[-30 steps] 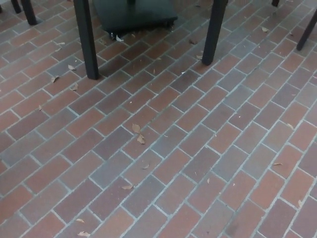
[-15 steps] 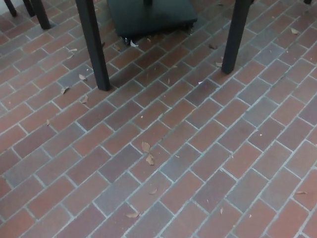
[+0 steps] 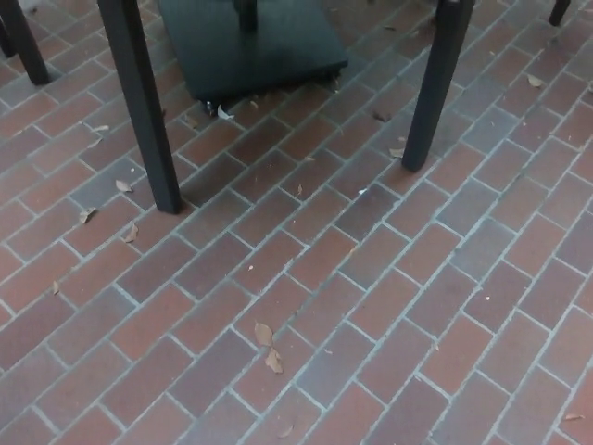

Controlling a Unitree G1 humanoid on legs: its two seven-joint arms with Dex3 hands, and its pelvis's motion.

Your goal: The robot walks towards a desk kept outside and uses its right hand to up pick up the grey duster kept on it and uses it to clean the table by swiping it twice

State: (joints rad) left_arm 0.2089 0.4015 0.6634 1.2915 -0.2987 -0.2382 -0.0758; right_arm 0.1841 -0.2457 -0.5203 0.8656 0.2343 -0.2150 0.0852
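At the far left edge a thin dark furniture leg (image 3: 20,42) crosses the corner, and just right of it stands the thick black left desk leg (image 3: 141,102), planted on the red brick paving (image 3: 389,306). A few dry leaves (image 3: 123,186) lie on the bricks beside its foot. Between the two thick legs, toward the top, sits a flat dark base on small wheels (image 3: 250,42) with a post rising out of frame. Lower down, two more fallen leaves (image 3: 268,347) rest in the open stretch of brick. To the right stands the second black desk leg (image 3: 436,79), and another slim leg (image 3: 559,11) shows in the top right corner.

Neither hand appears, so their state cannot be told. The surface itself and the grey duster are above the frame, unseen.

This looks like the approach step: the robot faces the desk from near, looking at the ground. The next move likely calls for closing the remaining gap, stopping short of the legs, and bringing the surface into view so the right hand can find the duster.
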